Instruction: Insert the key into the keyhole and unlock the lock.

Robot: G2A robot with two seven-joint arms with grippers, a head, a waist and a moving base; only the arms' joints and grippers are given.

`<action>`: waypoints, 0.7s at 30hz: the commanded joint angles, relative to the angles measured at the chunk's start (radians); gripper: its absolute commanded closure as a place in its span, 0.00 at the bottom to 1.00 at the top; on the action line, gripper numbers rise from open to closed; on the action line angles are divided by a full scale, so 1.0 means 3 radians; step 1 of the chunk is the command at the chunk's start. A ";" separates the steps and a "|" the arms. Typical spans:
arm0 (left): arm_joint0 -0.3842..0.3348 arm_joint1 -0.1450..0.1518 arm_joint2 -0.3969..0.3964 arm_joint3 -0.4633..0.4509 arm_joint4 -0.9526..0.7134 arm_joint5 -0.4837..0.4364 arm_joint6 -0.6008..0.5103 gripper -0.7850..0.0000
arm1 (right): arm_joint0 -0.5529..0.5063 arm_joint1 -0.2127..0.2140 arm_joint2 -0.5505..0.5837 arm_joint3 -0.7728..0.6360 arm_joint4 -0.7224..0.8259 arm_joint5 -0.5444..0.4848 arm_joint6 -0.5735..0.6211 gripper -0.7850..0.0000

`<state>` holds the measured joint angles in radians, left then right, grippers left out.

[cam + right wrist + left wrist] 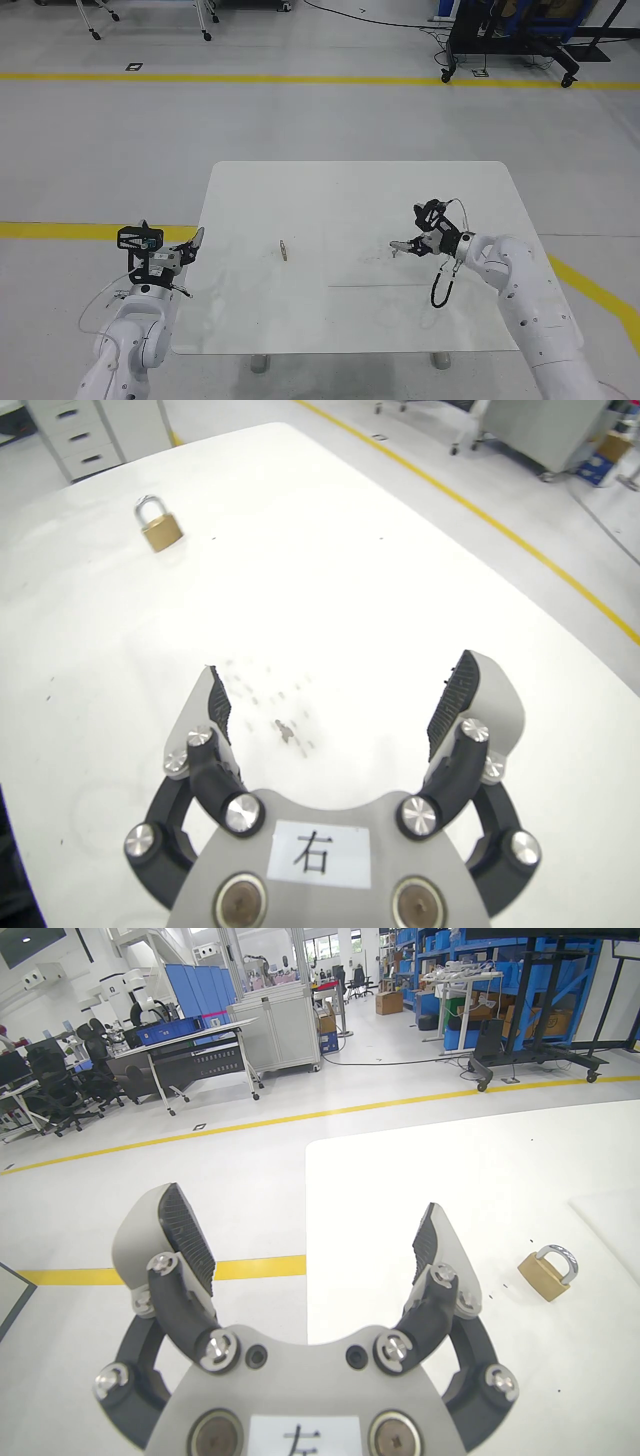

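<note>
The padlock (283,249) is lying on the worktop (350,190), between the two arms. The left pincer (300,1208) is hanging released at the worktop's edge. The right pincer (339,667) is hovering released above the surface.

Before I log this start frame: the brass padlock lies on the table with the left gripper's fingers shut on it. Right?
No. The brass padlock lies on the table, but the fingers of the left gripper are open and apart from it, as the left wrist view shows.
</note>
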<state>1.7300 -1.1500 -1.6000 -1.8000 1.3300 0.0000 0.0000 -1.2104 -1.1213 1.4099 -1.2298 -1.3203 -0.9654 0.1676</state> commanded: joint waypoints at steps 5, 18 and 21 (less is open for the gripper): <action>0.0000 0.0000 0.0000 0.0000 0.0000 0.0000 0.0000 0.00 | 0.0415 0.0155 -0.0650 0.0410 -0.0277 -0.0156 -0.0454 0.00; 0.0000 0.0000 0.0000 0.0000 0.0000 0.0000 0.0000 0.00 | 0.1293 0.0585 -0.2384 0.1302 -0.0388 -0.0156 -0.1768 0.28; 0.0000 0.0000 0.0000 0.0000 0.0000 0.0000 0.0000 0.00 | 0.1458 0.0598 -0.2733 0.1498 -0.0151 -0.0156 -0.1829 0.47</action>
<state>1.7300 -1.1500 -1.6000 -1.8000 1.3300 0.0000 0.0000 -0.7897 -0.9417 0.6316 -0.7943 -1.3922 -1.0123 -0.3771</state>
